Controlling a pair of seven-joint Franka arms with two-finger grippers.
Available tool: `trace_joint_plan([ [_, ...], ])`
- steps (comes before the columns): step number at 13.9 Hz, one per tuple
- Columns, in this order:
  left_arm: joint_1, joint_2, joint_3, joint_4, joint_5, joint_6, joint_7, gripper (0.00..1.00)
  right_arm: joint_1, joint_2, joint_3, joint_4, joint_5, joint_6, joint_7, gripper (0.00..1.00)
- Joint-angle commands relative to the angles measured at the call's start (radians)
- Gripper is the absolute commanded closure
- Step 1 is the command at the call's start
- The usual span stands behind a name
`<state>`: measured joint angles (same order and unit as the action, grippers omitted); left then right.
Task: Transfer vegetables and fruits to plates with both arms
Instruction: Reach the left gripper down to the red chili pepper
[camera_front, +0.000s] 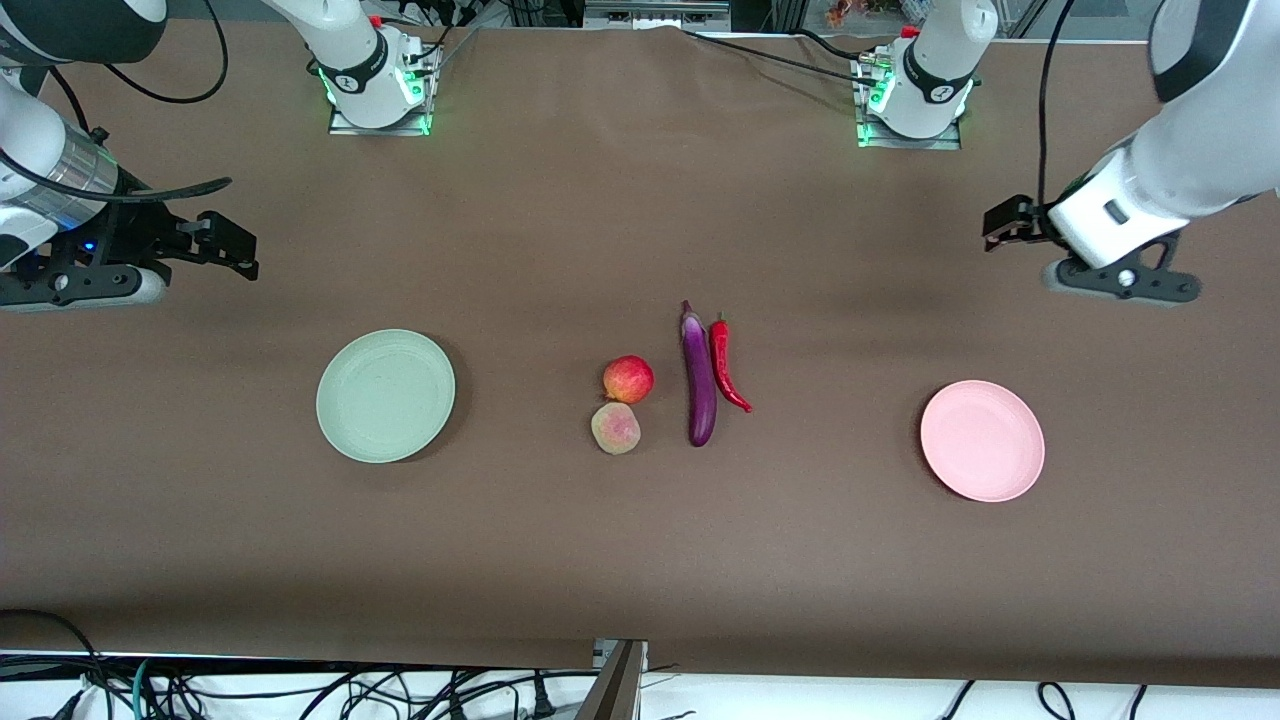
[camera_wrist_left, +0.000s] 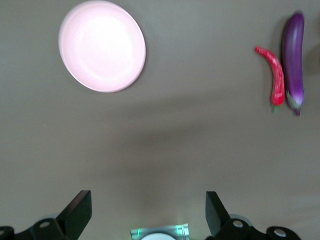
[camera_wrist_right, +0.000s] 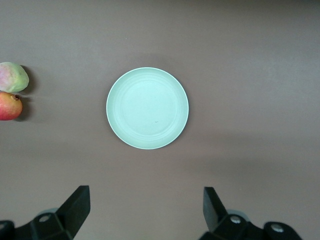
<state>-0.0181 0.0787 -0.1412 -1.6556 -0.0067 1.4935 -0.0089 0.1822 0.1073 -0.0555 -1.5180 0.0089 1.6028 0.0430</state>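
The red pomegranate (camera_front: 628, 379) and the pale peach (camera_front: 616, 428) lie side by side mid-table, the peach nearer the front camera. Beside them toward the left arm's end lie the purple eggplant (camera_front: 699, 380) and the red chili (camera_front: 727, 366), touching or nearly so. The green plate (camera_front: 385, 395) is empty toward the right arm's end. The pink plate (camera_front: 982, 440) is empty toward the left arm's end. My right gripper (camera_front: 240, 252) hangs open and empty; its wrist view shows the green plate (camera_wrist_right: 147, 108), the peach (camera_wrist_right: 12, 77) and the pomegranate (camera_wrist_right: 9, 106). My left gripper (camera_front: 1003, 224) hangs open and empty; its wrist view shows the pink plate (camera_wrist_left: 102, 46), the chili (camera_wrist_left: 274, 76) and the eggplant (camera_wrist_left: 293, 57).
The brown table (camera_front: 560, 560) carries only these things. The right arm's base (camera_front: 378, 85) and the left arm's base (camera_front: 915, 95) stand at the edge farthest from the front camera. Loose cables (camera_front: 300, 690) hang below the near edge.
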Motion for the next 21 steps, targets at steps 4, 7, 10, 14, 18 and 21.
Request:
trace_joint_plan([
  [4, -0.046, 0.188, -0.041, 0.051, -0.015, 0.057, -0.071, 0.0, 0.002, -0.014, 0.008, 0.01, -0.006, 0.002, 0.008, 0.0],
  [7, -0.104, 0.283, -0.064, 0.04, -0.015, 0.148, -0.155, 0.0, 0.003, -0.012, 0.008, 0.009, -0.012, 0.002, 0.008, 0.0],
  [10, -0.248, 0.395, -0.066, 0.031, -0.012, 0.18, -0.256, 0.0, 0.005, -0.012, 0.008, 0.01, -0.013, 0.002, 0.006, 0.0],
  [14, -0.335, 0.466, -0.066, 0.001, -0.013, 0.373, -0.306, 0.0, 0.04, -0.012, 0.009, 0.01, -0.032, 0.0, 0.009, 0.0],
  [18, -0.373, 0.473, -0.067, -0.189, -0.015, 0.713, -0.315, 0.0, 0.046, -0.009, 0.009, 0.01, -0.021, 0.0, 0.121, 0.0],
  [21, -0.391, 0.484, -0.067, -0.237, -0.015, 0.807, -0.332, 0.0, 0.063, 0.006, 0.006, 0.009, -0.023, 0.069, 0.109, 0.0],
])
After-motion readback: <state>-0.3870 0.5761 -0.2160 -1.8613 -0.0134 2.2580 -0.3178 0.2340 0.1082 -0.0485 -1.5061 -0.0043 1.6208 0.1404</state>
